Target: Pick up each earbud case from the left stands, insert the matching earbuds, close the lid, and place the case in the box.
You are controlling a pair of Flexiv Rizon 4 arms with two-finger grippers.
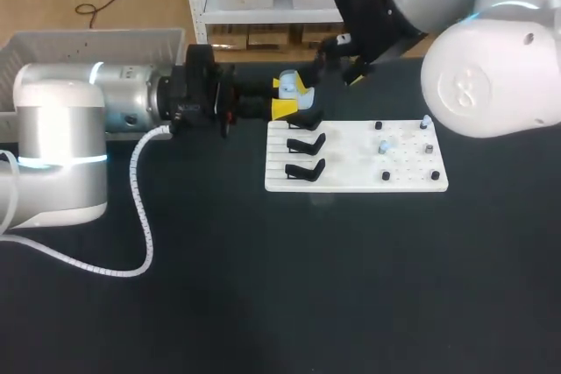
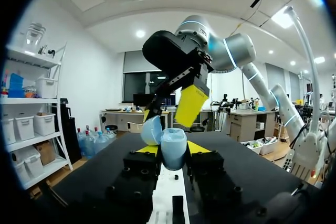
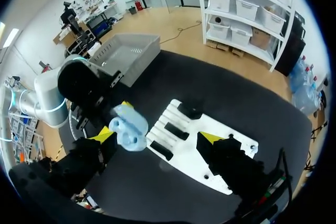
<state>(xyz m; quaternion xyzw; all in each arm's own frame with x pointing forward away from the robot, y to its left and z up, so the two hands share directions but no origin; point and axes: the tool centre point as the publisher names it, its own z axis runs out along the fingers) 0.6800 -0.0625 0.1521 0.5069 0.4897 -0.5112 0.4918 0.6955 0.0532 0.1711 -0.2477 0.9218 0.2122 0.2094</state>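
**Open Case Clamped by Left Gripper, Right Gripper Spread Wide Above It**

The left gripper (image 2: 171,150) is seen closed on a pale-blue earbud case (image 3: 129,128). The case body is pinched between the two yellow tips, one on each side. The lid (image 2: 151,130) is swung open and is tilted back, away from the left wrist. The case is held upright, out ahead of the left fingers and above the white board (image 1: 351,177). It is held over the far end of the row of black stands (image 1: 307,142), at the board's left edge.

The right gripper (image 3: 156,136) is spread wide, and nothing is gripped by it. In the left wrist view it is seen hanging just above the case, with one yellow finger over the open body and the other near the lid. In the right wrist view the case is placed close beside one finger and well apart from the other. Whether the case is touched by either finger cannot be told.

Three stands are counted on the board, all of them bare. A few small pale-blue pieces (image 1: 384,146) are seen among the pegs on the board's right half, too small to be made out. A grey box (image 1: 88,41) is set at the far left of the black table (image 1: 263,286), behind the left arm and well apart from the case.
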